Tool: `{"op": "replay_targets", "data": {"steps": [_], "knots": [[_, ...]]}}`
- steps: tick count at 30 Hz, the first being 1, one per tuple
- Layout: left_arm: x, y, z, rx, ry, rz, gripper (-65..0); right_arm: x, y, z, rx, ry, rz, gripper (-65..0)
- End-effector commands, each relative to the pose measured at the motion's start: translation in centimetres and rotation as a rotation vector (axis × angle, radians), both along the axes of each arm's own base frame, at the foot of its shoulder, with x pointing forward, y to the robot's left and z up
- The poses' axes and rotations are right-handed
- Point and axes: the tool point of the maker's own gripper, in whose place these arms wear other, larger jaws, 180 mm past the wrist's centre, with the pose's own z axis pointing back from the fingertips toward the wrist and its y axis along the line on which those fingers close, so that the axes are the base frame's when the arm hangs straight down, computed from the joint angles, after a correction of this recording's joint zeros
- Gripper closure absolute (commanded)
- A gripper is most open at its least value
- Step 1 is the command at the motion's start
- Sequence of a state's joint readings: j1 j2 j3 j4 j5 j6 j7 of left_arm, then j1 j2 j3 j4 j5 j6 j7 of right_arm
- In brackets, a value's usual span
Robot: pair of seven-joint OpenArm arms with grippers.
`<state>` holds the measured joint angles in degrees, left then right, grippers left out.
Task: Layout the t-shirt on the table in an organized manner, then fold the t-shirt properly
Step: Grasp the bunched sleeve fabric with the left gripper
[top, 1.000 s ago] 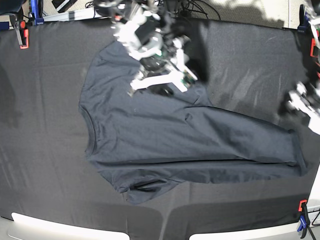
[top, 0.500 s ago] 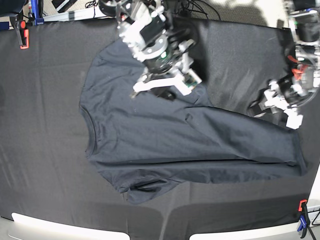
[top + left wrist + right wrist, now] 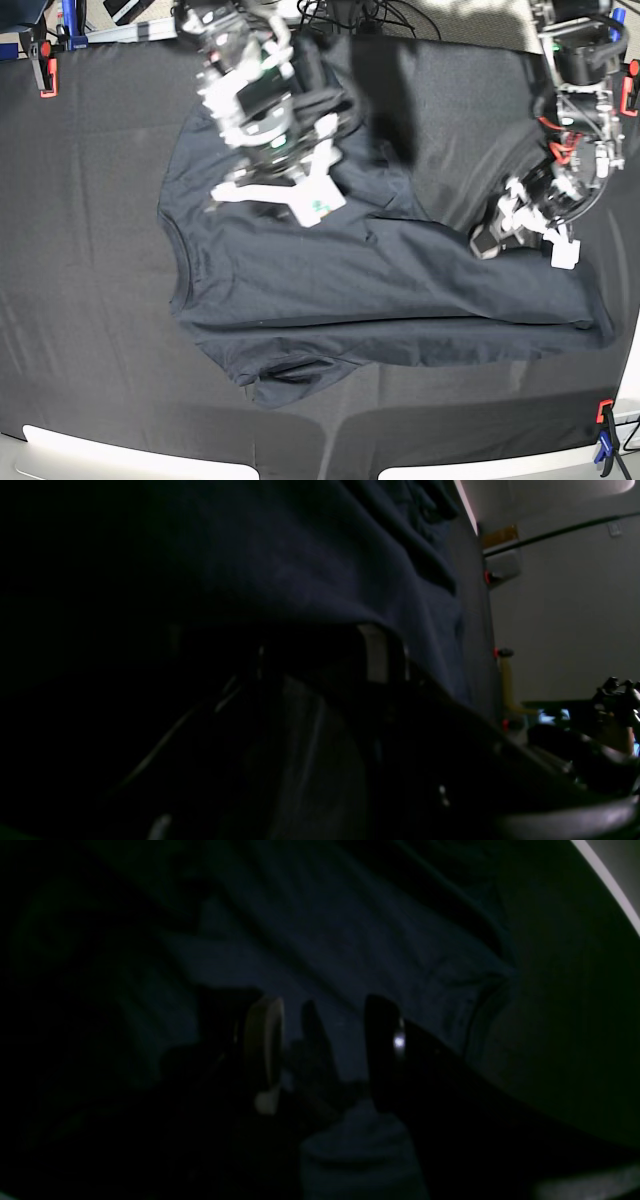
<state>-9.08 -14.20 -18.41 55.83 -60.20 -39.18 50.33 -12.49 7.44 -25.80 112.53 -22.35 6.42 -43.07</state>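
T-shirt (image 3: 400,290), dark navy, soft and limp: pinch its hem edges. Right fingers (image 3: 320,1050) open; left's state unclear.

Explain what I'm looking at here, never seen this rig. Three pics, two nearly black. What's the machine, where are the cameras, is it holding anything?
It is a robot with two arms working over a table covered in black cloth. The overhead picture looks straight down on it. A dark t-shirt lies spread on the table, collar toward that picture's left, hem toward its right, with some wrinkles.

The two dark pictures come from cameras on the wrists, close to the cloth, hence the gloom.

The right gripper hovers over the shirt's upper part; its wrist picture shows two fingers spread apart with shirt fabric beyond them, nothing between them.

The left gripper sits at the shirt's upper edge near the hem. Its wrist picture is too dark to tell whether it grips cloth.
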Motion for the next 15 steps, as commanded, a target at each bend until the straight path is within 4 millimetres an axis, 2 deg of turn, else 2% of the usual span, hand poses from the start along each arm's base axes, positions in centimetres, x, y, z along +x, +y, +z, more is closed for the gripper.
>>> {"op": "replay_targets", "data": {"steps": [1,5,8,11,15], "knots": [[1.3,-2.4,1.8,-0.057,-0.049,-0.039,-20.0,0.5,-0.1,1.0,0.016,-0.034,-0.001,-26.2],[4.4,-3.9,3.9,0.020,-0.106,-0.095,-20.0,0.2,-1.7,0.2,-0.043,-0.011,-0.003,-26.2],[6.4,-6.6,5.1,0.072,-0.143,-0.136,-20.0,0.0,-2.8,-0.2,-0.084,0.004,-0.007,-26.2],[8.4,-8.9,7.3,0.060,-0.216,-0.118,-20.0,-0.3,-3.7,-0.7,-0.112,0.027,-0.021,-26.2],[10.8,-10.3,9.2,0.136,-0.286,-0.104,-20.0,-0.7,-5.4,-1.3,-0.127,0.055,-0.070,-26.2]]}}
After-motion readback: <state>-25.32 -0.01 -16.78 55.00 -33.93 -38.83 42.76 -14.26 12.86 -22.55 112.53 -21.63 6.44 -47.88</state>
